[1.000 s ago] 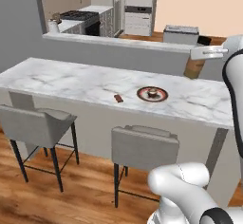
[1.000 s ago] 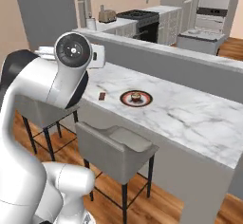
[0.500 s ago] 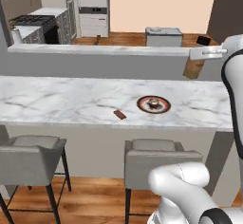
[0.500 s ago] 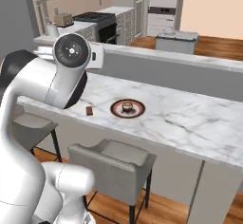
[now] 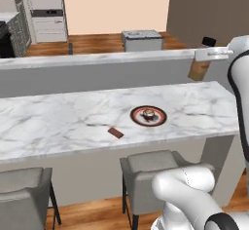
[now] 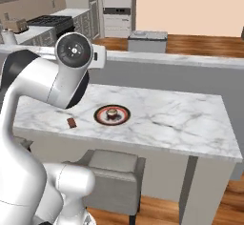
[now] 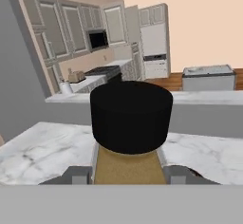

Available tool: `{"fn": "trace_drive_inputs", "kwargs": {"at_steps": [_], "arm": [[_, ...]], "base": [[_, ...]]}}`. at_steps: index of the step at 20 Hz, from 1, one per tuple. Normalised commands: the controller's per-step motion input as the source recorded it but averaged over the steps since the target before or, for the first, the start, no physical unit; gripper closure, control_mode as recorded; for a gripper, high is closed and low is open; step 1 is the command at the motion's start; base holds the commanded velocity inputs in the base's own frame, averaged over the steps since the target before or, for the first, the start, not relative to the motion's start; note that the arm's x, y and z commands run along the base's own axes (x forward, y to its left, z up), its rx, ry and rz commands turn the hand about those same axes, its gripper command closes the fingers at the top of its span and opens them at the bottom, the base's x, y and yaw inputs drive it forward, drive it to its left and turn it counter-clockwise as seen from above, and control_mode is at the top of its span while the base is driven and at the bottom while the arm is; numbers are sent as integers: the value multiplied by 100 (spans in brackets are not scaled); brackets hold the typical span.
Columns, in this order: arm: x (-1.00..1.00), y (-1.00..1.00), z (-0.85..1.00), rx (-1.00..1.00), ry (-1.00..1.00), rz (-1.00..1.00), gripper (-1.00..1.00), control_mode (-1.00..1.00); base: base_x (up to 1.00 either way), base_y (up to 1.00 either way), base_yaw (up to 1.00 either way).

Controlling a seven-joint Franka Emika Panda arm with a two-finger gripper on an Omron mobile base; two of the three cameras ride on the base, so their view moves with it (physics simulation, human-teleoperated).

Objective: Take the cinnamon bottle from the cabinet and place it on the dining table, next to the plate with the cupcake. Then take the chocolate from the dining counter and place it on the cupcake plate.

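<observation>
Cinnamon bottle (image 7: 126,142), black-capped and slim, sits clamped in the gripper (image 5: 206,61), held high above the bench's (image 5: 63,117) far right end. Probably light, rigid and smooth, so it's best held mid-body below the cap. Plate (image 5: 148,116) with cupcake (image 5: 149,114) lies nearer, chocolate (image 5: 115,133) to its left.

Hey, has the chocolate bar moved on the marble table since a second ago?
No. The chocolate lies just left of the plate, as before, on the dining table. The camera moved, not the bar.
</observation>
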Motion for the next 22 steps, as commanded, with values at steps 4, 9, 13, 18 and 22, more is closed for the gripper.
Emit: {"fn": "trace_drive_inputs", "kwargs": {"at_steps": [4,9,13,18,22], "arm": [[0,0,0,0,0,0,100,100],[0,0,0,0,0,0,100,100],[67,0,-51,-1,8,0,100,-100],[100,-18,-81,-4,5,0,100,-100],[100,-52,-89,-8,0,6,100,-100]], "base": [[69,27,-38],[76,12,-18],[20,3,-1],[0,0,0],[0,0,0]]}}
